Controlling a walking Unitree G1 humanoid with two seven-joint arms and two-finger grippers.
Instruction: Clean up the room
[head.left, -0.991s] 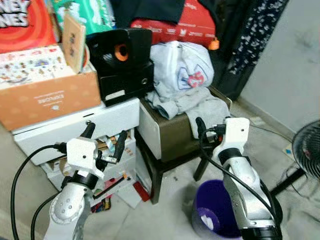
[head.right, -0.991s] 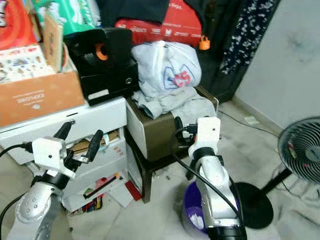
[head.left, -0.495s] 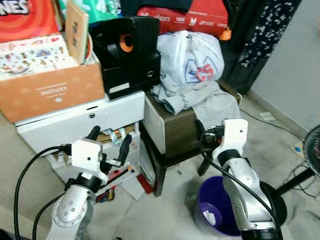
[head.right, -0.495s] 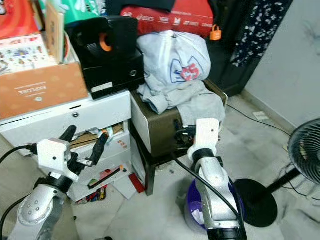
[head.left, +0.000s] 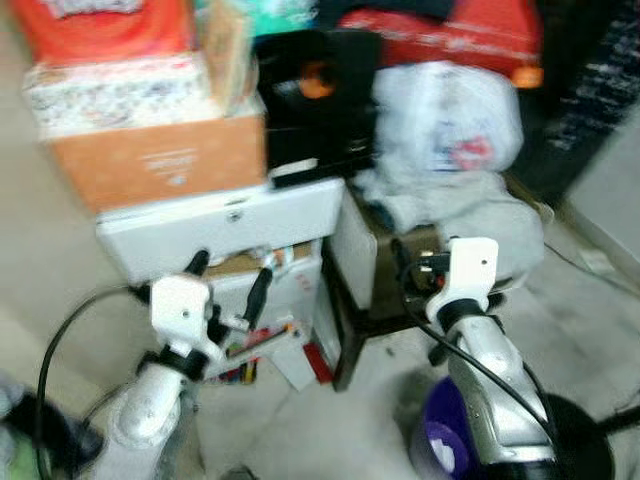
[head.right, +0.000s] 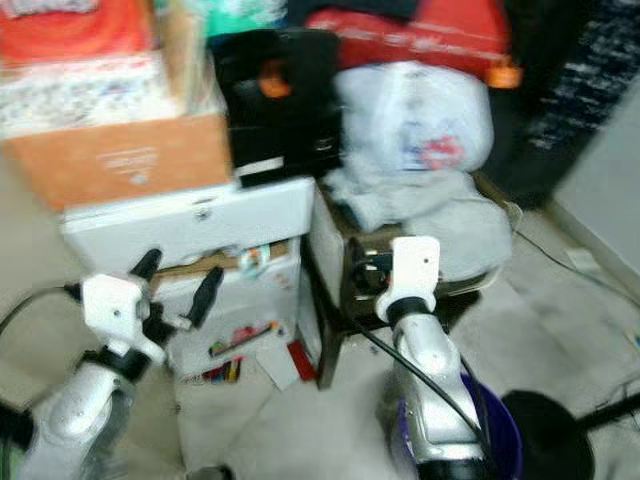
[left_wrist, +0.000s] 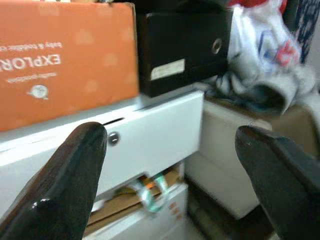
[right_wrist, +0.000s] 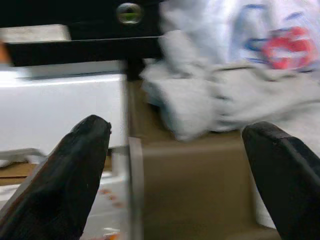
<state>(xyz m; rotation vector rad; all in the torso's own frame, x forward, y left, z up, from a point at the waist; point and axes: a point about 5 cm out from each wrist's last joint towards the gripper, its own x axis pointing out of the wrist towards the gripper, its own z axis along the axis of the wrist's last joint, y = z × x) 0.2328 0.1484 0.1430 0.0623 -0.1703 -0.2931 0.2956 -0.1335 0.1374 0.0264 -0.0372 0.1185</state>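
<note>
Matt orange cardboard box (left_wrist: 65, 60) on a smooth white drawer unit (left_wrist: 150, 135) with a small metal knob (left_wrist: 113, 138). Black speaker (left_wrist: 180, 45), dull plastic-looking casing. Soft grey cloth (right_wrist: 210, 100), crumpled. Glossy black fingers (left_wrist: 65, 185). Silver metallic-looking arm (head.left: 495, 400). Purple plastic bin (head.left: 440, 450).

One orange cardboard box (head.left: 155, 165), printed with white lettering. One patterned box (head.left: 115, 92) stacked on it, and one red pack (head.left: 100, 22) above that. One white drawer unit (head.left: 225, 225), with one round lock on its front. One black speaker (head.left: 320, 75) with an orange cone, standing on one black box (left_wrist: 182, 47). One brown stool (head.right: 345, 255) on dark legs. One grey garment (head.left: 450, 205) heaped on the stool. One white bag (head.left: 450, 115) with a red and blue print, on top of the garment. One purple bin (head.right: 495, 440) on the floor. One red bag (head.left: 440, 30) at the back. Loose papers under the drawer unit were too blurred to count.
</note>
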